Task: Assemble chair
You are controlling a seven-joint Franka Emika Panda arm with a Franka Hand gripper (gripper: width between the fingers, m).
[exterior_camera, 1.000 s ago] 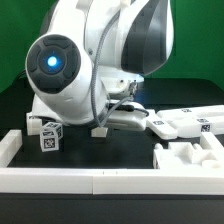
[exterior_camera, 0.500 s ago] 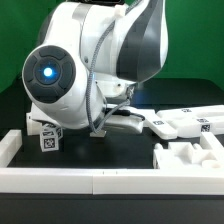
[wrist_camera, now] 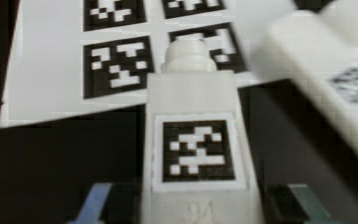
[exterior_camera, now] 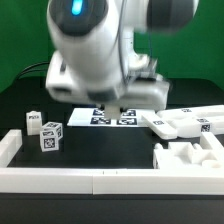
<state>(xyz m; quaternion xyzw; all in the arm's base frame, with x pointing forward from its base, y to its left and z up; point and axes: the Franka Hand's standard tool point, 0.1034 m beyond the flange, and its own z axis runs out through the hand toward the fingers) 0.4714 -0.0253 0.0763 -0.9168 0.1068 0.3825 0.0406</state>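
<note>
Black tabletop (exterior_camera: pixel 20 105), fenced by low white rail (exterior_camera: pixel 100 180). At exterior view's left, two small white tagged plastic cubes (exterior_camera: pixel 50 137), set aside for later. Centre: gripper (wrist_camera: pixel 197 205) clenched around long white tagged chair leg (wrist_camera: pixel 197 130), hanging above marker board (wrist_camera: pixel 51 90), seemingly for carrying. At exterior view's right, flat white tagged panels (exterior_camera: pixel 185 123), not yet joined.

The chair leg (wrist_camera: pixel 197 95) in your claw (wrist_camera: pixel 197 208) is plain white with one black-and-white square tag. Beyond the claw, the marker board (wrist_camera: pixel 43 95) is white with blocky black tags. Beside the claw, a white chair panel (wrist_camera: pixel 318 60) bears a similar tag. The table (wrist_camera: pixel 51 165) is black.
</note>
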